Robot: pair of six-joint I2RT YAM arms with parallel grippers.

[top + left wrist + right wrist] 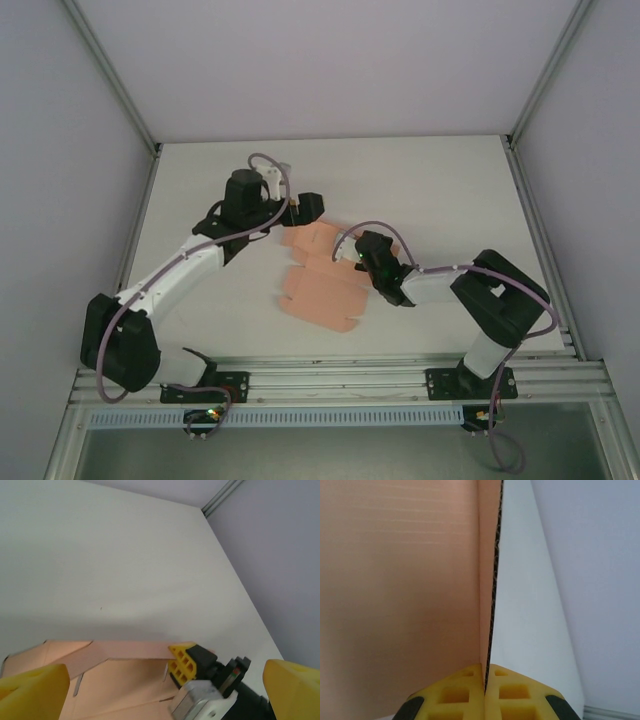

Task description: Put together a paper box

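Right tool (486, 680) is pinching an upturned flap of the paper box (318, 290) (salmon-pink card, lying central on the bench (450, 180)) between its pads (455, 695); left tool (303, 208) is gaping wide at the box's far end.

Salmon-pink paper box (318, 285) lies unfolded mid-table, one flap raised upright.

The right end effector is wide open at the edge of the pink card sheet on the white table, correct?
No. The right end effector is shut on that edge of the pink card sheet, not wide open; the right wrist view shows its pads clamping it.
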